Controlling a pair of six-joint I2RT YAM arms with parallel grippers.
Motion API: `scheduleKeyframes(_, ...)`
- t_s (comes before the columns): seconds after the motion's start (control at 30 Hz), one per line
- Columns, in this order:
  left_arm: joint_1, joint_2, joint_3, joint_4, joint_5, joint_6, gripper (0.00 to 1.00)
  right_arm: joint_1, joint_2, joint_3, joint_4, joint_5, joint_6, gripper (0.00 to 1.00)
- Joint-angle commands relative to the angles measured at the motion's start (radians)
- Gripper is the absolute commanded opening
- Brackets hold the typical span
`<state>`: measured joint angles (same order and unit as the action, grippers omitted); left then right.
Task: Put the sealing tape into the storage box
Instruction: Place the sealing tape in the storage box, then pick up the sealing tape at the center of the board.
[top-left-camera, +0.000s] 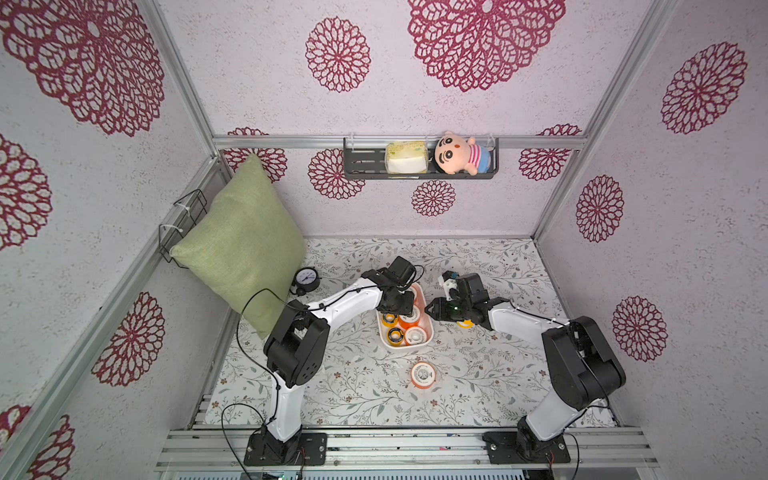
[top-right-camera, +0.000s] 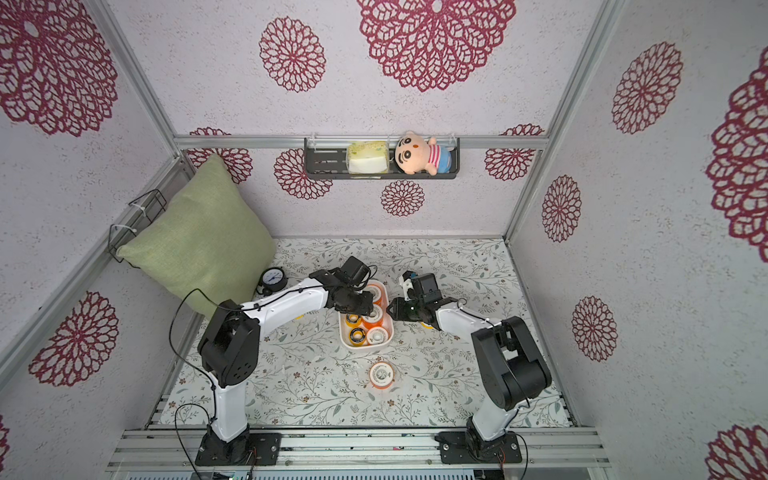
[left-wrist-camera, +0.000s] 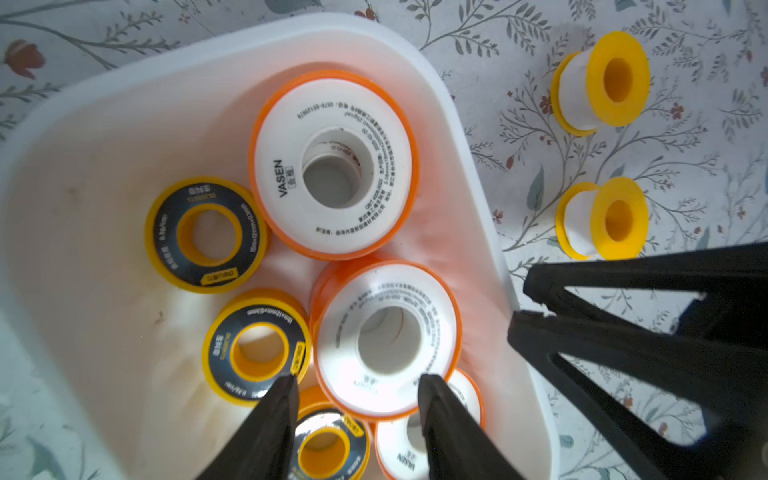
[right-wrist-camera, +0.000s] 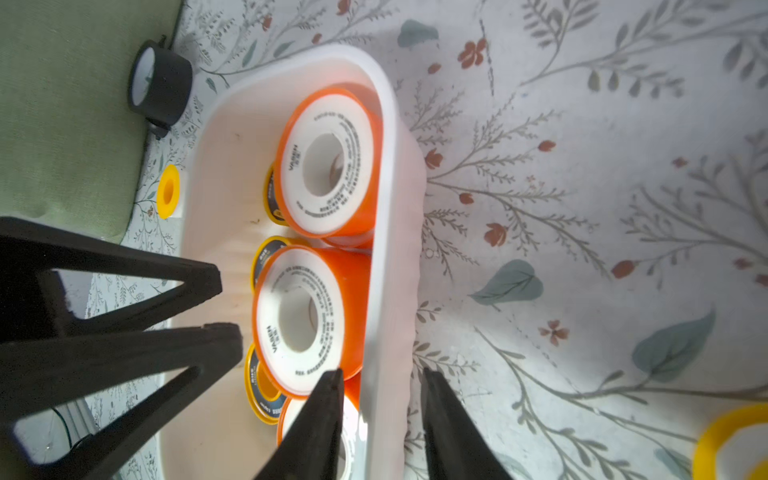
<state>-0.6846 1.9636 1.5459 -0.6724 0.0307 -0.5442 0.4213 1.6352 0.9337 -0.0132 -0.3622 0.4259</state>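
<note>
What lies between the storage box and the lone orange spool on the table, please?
Only bare tablecloth lies between storage box and lone orange spool, as both top views show.

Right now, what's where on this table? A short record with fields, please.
storage box: white tub, rounded corners
spools inside: at least six, orange and yellow
loose orange spool: on the table, apart from the box
loose yellow spools: at least two beside the box
left gripper: open, over the box
right gripper: open, astride the box wall
</note>
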Motion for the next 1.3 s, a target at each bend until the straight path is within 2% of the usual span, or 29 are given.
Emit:
scheduleKeyframes(0.0,0.009,-0.115,-0.054,0.059,-0.010,0.006,0.54,-0.003,-0.098,0.029,-0.034,0.047,-0.047,0.39)
scheduleKeyframes(0.23,0.067,-0.352,-0.283,0.169,-0.076,-0.005,0.54,0.023,-0.235,-0.034,-0.110,0.031,-0.125,0.40)
scheduleKeyframes(0.47,0.150,-0.553,-0.500,0.274,-0.099,-0.056,0.53,0.146,-0.383,-0.136,-0.158,0.076,-0.165,0.40)
scheduleKeyframes(0.6,0.165,-0.606,-0.554,0.274,-0.124,-0.070,0.53,0.220,-0.447,-0.186,-0.185,0.127,-0.154,0.40)
scheduleKeyframes(0.83,0.176,-0.664,-0.614,0.279,-0.156,-0.087,0.53,0.338,-0.492,-0.267,-0.194,0.146,-0.113,0.43)
scheduleKeyframes(1.03,0.178,-0.677,-0.627,0.278,-0.158,-0.094,0.53,0.458,-0.442,-0.296,-0.181,0.161,-0.098,0.48)
scheduleKeyframes(1.27,0.178,-0.689,-0.636,0.271,-0.152,-0.099,0.53,0.532,-0.356,-0.281,-0.184,0.213,-0.090,0.53)
